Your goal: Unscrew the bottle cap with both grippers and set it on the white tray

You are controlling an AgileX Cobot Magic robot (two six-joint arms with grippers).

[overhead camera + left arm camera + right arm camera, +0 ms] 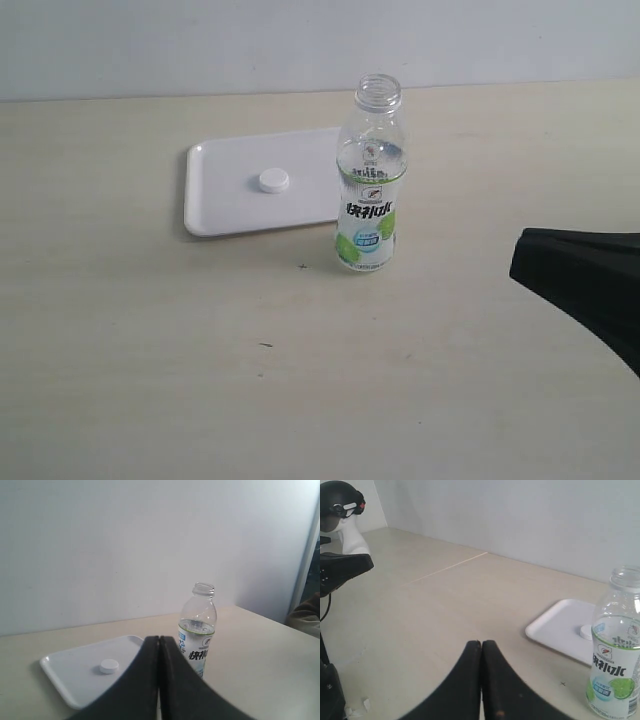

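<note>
The clear bottle (370, 180) stands upright on the table with its neck uncapped, just right of the white tray (215, 205). On the tray lies the white bottle cap (273, 181). My right gripper (518, 258) shows as a black shape at the right edge, apart from the bottle. The left wrist view has my left gripper (159, 639) shut on nothing, facing the bottle (197, 627), cap (109, 666) and tray (60, 672). In the right wrist view my right gripper (481, 644) is shut and empty, with the bottle (616, 650) and tray (555, 630) off to one side.
The beige table (200, 380) runs back to a pale wall. The left arm's black and white body (340, 567) stands at the left edge of the right wrist view.
</note>
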